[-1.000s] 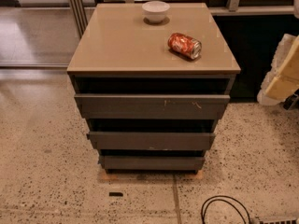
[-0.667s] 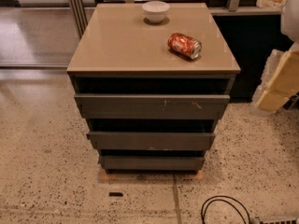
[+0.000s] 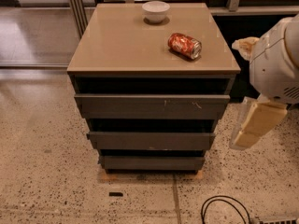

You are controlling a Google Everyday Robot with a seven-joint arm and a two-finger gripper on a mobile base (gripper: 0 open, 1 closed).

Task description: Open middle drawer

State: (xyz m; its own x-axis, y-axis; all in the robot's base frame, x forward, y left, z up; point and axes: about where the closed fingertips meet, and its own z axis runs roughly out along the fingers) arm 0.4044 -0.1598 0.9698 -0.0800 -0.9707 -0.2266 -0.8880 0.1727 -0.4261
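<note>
The middle drawer (image 3: 150,140) is the dark-grey flat front in the middle of the three-drawer cabinet, and it looks pushed in. Above it is the larger front with pale scratches (image 3: 152,106), and below it the narrowest front (image 3: 152,163). My arm's white rounded housing (image 3: 276,59) is at the right edge. My gripper (image 3: 253,126), a cream-coloured part, hangs below the housing. It is to the right of the cabinet, well above the height of the middle drawer and clear of it.
On the tan cabinet top (image 3: 121,41) stand a white bowl (image 3: 155,10) at the back and a red soda can (image 3: 184,45) lying on its side at the right. A black cable (image 3: 224,211) loops on the speckled floor at the front right.
My arm has come further into view from the right and lower, nearer the cabinet's right side. The drawers, bowl and can have not moved.
</note>
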